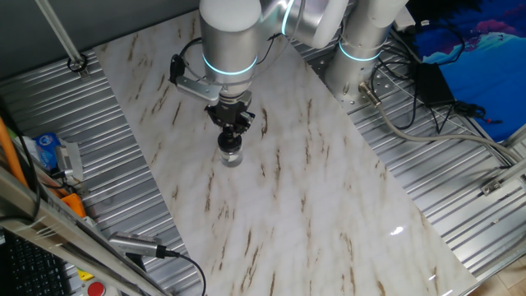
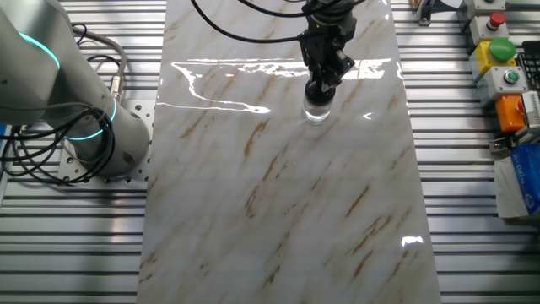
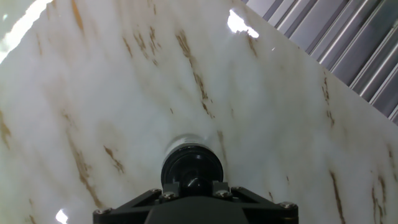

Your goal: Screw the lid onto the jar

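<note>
A: What is being held above the table [image 1: 329, 214] right now?

B: A small clear glass jar [image 1: 232, 156] is being held upright above the glossy, brown-veined white marble top, which is throwing back glare from the lights. The round black lid [image 3: 191, 168] is sitting on the jar's mouth, its small raised knob pointing up at the hand camera.

A: And the gripper [image 1: 231, 136]?

B: It is hanging straight down over the jar with its black fingers drawn in narrow around the knob. They are appearing to pinch it, though the contact itself is hiding behind the finger mounts in the hand view.

A: Anything else around?

B: Ribbed metal decking [image 2: 481, 203] is flanking the marble. A box with red and green buttons [image 2: 498, 51] is resting on it. Any lettering is too small to read.
</note>
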`<state>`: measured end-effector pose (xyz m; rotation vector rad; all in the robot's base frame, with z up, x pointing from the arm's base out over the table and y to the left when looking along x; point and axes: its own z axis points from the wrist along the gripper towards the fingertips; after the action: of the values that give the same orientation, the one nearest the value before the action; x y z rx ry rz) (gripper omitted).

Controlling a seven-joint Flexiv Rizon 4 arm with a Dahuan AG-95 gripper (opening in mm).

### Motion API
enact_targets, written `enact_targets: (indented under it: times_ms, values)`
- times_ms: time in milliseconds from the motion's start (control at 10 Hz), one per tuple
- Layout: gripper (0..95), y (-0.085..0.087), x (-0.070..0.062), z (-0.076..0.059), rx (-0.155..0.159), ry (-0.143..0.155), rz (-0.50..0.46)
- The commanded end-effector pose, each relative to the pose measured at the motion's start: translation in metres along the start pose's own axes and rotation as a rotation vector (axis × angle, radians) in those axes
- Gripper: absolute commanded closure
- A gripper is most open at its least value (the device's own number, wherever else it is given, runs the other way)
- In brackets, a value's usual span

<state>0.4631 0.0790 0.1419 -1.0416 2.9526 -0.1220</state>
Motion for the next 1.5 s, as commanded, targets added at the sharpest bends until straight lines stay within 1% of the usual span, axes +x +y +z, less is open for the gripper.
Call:
enact_targets:
  times_ms: [100, 500, 1100, 1400, 1500]
  values:
    - [95.0, -0.0001, -0.0003, -0.0001, 0.0, -0.003, -0.003]
    - [95.0, -0.0001, -0.0003, -0.0001, 0.005, -0.011, 0.013]
    - [95.0, -0.0001, -0.0003, 0.0004, 0.005, -0.017, 0.094]
    - [95.0, -0.0001, -0.0004, 0.0004, 0.013, -0.029, 0.134]
    - [95.0, -0.0001, -0.0004, 0.0004, 0.01, -0.041, 0.156]
